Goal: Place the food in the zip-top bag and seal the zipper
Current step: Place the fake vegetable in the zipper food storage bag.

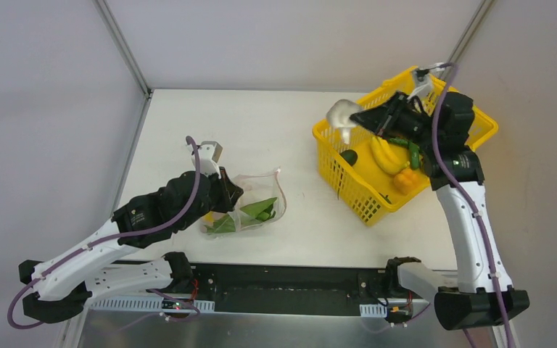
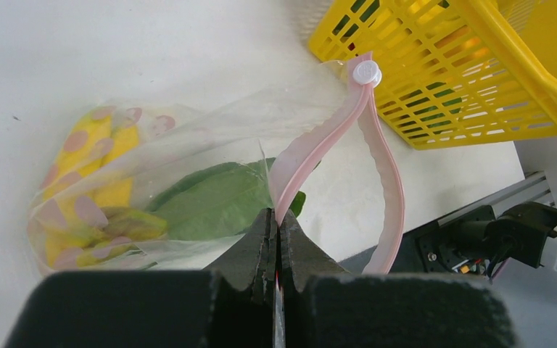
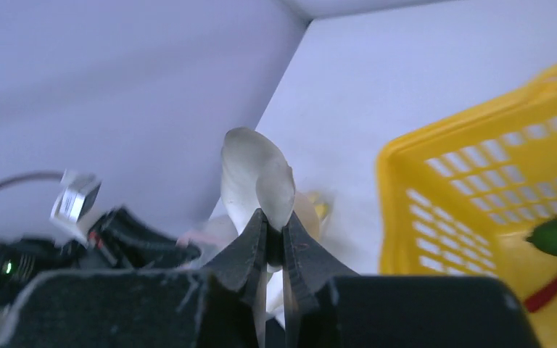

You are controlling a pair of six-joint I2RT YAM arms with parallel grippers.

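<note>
Left wrist: left tool point(image 2: 276, 217) pinches thin pink zipper strip point(image 2: 318, 145), propping clear crinkly plastic bag point(image 2: 188, 130) open (green toy food point(image 2: 210, 206) inside) for white toy mushroom point(image 3: 256, 174) clamped in right tool point(image 3: 268, 226).

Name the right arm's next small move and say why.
Probably carry the mushroom left, off the basket, toward the bag. The right gripper is shut on the mushroom above the basket's left rim, while the left gripper pinches the zipper strip, with the bag's mouth standing open. Green food already lies inside.
</note>
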